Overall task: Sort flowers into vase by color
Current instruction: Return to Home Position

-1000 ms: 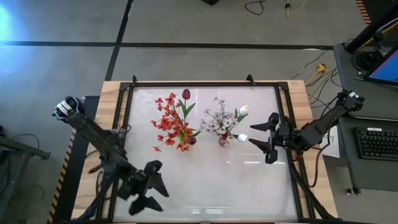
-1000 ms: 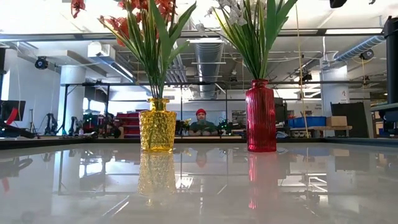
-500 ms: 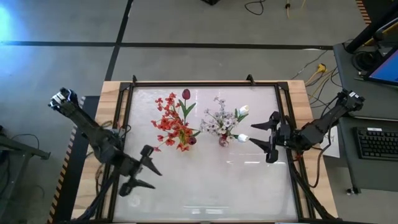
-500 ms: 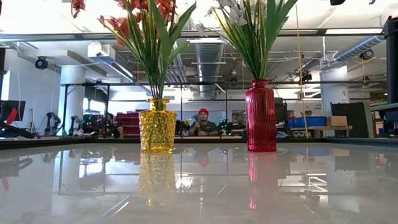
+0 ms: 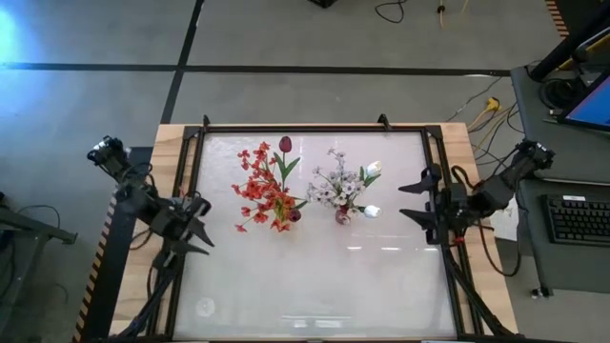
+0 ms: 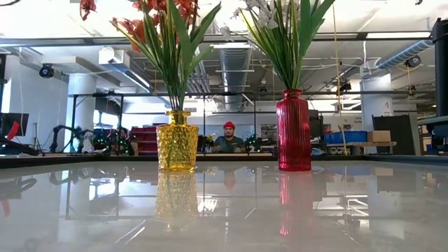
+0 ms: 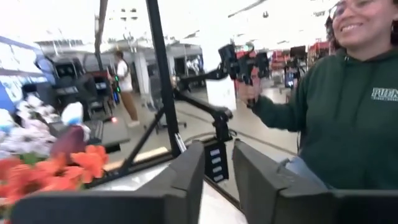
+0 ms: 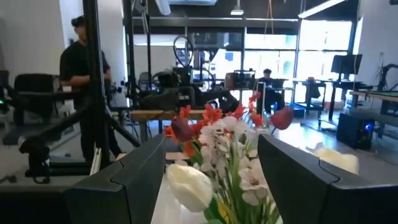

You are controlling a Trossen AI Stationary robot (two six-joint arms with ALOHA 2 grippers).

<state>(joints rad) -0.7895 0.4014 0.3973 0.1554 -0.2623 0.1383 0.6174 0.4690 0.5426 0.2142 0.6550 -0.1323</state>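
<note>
On the right side of the table (image 5: 315, 281), the right gripper (image 5: 414, 200) is held near a white bud (image 5: 371, 211) that leans out of the red vase (image 6: 293, 130). Its fingers are spread wide and nothing is held between them. If this arm is swung sideways while it is drawn home, the bud could be caught by a finger. The tall, narrow vase, loaded with the white flowers (image 5: 338, 181), could then be tipped. A straight pull back is judged safer.

At the left edge, the left gripper (image 5: 198, 225) is seen well apart from the yellow vase (image 6: 176, 141) with the red flowers (image 5: 265, 192). Its fingers are parted only narrowly and are empty, so little risk is expected there. Both arms are bent at the elbow, with the grippers pointed towards the table's middle.
</note>
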